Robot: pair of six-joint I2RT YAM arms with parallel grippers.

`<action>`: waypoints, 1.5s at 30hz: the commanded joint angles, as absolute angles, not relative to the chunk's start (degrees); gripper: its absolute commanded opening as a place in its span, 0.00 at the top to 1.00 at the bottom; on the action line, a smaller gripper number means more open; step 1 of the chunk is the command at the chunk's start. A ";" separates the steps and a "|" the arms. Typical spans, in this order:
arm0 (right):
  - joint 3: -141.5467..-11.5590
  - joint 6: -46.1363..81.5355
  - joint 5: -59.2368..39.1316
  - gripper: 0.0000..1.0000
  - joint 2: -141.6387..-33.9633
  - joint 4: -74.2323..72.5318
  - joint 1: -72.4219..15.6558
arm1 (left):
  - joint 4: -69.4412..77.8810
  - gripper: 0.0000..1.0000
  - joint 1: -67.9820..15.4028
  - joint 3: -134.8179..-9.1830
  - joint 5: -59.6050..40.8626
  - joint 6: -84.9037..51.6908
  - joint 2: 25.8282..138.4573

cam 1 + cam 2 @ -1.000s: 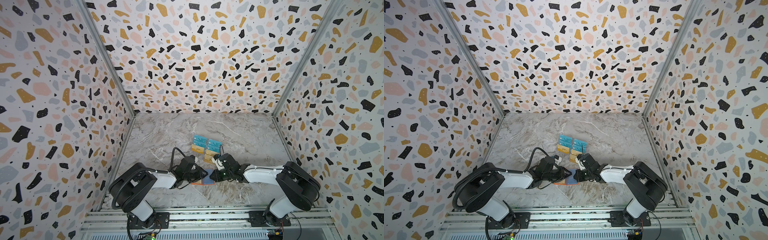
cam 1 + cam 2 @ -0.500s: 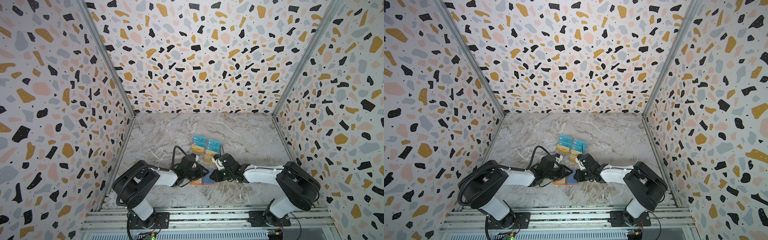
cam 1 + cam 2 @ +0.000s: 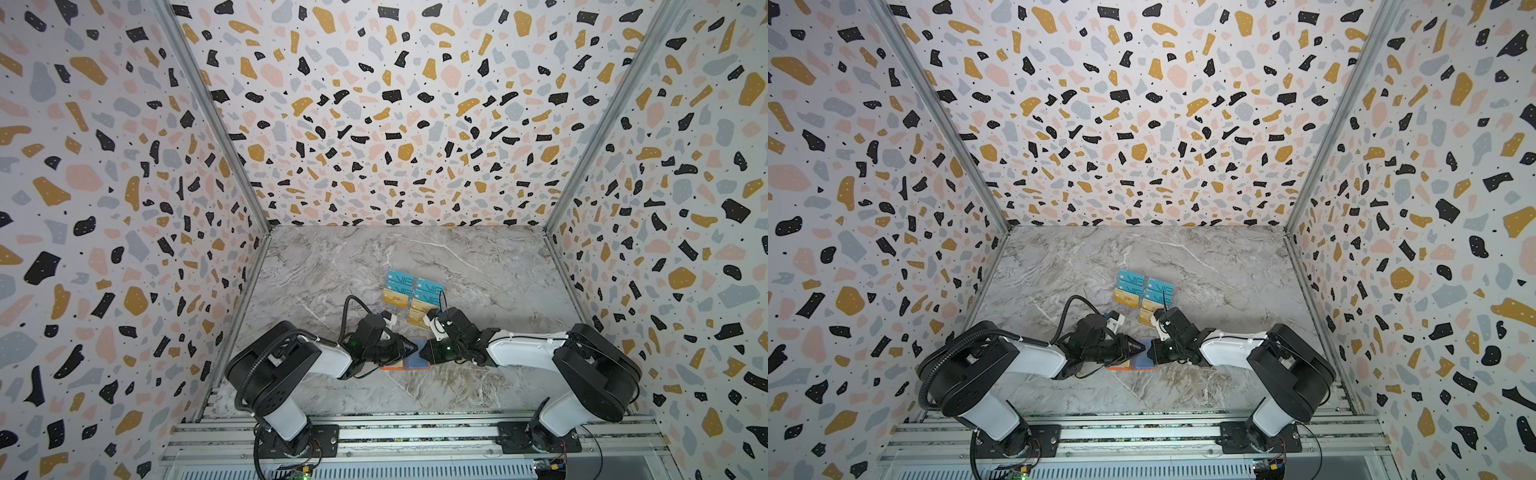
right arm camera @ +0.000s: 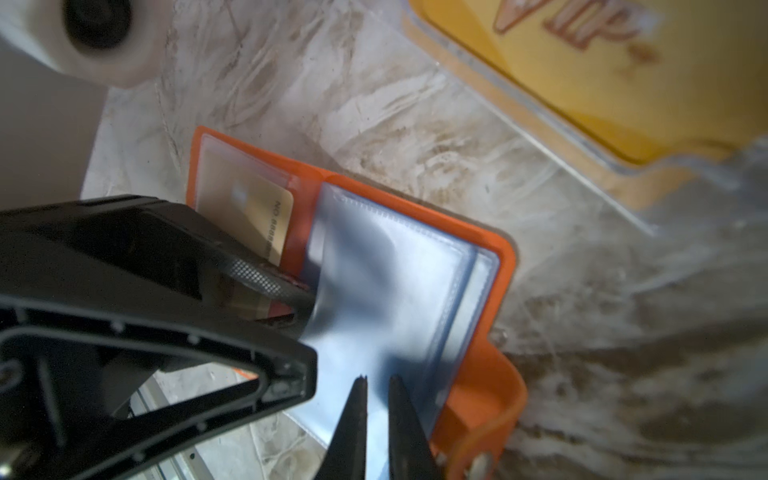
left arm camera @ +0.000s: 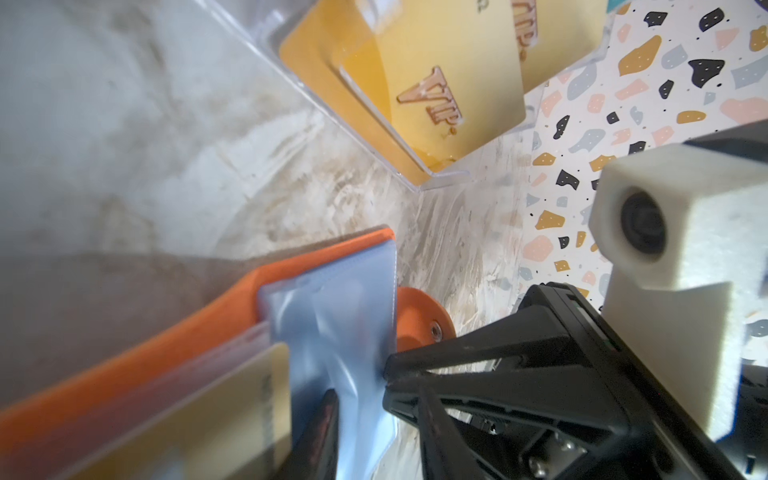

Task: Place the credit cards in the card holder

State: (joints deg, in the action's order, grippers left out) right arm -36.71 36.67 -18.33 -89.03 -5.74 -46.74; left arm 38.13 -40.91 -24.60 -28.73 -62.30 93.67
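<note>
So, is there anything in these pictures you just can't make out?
- Whether the left gripper holds anything: in the right wrist view its jaws stand apart at the clear sleeve, too blurred to tell.
- Most of the card holder in both top views: covered by the left gripper and right gripper.
- Print on the gold card: blurred, partly behind the left gripper.
- The clear rack: cut off by the frame edge in both wrist views.

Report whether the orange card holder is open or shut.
Open: the card holder lies spread, clear sleeves exposed, a gold card inside one.
</note>
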 commanded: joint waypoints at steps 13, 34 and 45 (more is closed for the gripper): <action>-35.34 39.29 -16.66 0.86 -81.04 -5.35 -47.02 | 45.43 0.72 -40.83 -26.10 -30.28 -64.89 98.52; -32.53 40.96 -16.61 0.86 -79.59 -5.63 -42.56 | 45.35 1.00 -40.78 -24.17 -28.39 -65.50 95.41; -31.38 41.31 -18.02 0.86 -82.20 -6.40 -40.78 | 45.45 1.00 -40.79 -23.55 -28.74 -65.20 94.53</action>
State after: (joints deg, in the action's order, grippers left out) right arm -31.77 41.01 -17.39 -81.34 -6.57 -41.19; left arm 43.79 -40.91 -24.45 -28.84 -65.65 96.12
